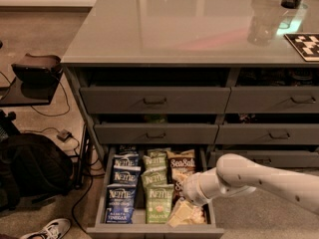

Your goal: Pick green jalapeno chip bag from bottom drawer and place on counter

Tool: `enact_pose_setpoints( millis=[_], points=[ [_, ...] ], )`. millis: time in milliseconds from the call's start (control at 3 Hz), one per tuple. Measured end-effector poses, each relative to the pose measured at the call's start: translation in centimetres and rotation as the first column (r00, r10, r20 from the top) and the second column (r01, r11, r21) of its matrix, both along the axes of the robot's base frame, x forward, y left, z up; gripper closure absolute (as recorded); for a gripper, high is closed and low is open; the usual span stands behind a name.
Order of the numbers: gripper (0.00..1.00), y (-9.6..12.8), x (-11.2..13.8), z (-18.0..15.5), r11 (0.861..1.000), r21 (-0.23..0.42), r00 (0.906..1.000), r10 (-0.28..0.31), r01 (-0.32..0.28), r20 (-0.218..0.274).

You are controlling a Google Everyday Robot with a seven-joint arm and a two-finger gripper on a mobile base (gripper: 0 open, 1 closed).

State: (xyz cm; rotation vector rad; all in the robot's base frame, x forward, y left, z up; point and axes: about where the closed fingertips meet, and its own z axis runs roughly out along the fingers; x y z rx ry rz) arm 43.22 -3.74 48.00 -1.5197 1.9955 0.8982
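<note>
Three green bags: they fill the middle column of the open bottom drawer, one behind the other.
Green jalapeno chip bag: it is the front one of that column, lying face up near the drawer's front wall.
Its look: light green, crinkly, with a white "Kettle" logo across the upper part and a darker strip low down.
Its neighbours: a dark blue Kettle bag lies just to its left, and a brown Sea Salt bag just to its right.
Gripper: it is at the end of the white arm, which reaches in from the right and dips over the drawer's right column.
Gripper to bag: the gripper sits just beside the green jalapeno chip bag's upper right corner, over the Sea Salt bags. Whether they touch cannot be told.
Gripper state: open or closed cannot be told.
Counter: a glossy pale grey top well above the drawer, with a checkered board at its right edge.
Floor at left: a black backpack and a white shoe.
</note>
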Motion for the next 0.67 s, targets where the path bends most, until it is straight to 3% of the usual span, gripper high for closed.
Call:
enact_pose_setpoints(
  millis=[667],
  points=[
    [0.00, 1.2, 2.7, -4.1, 0.996, 0.046, 0.9955, -0.078, 0.080, -0.053]
  ],
)
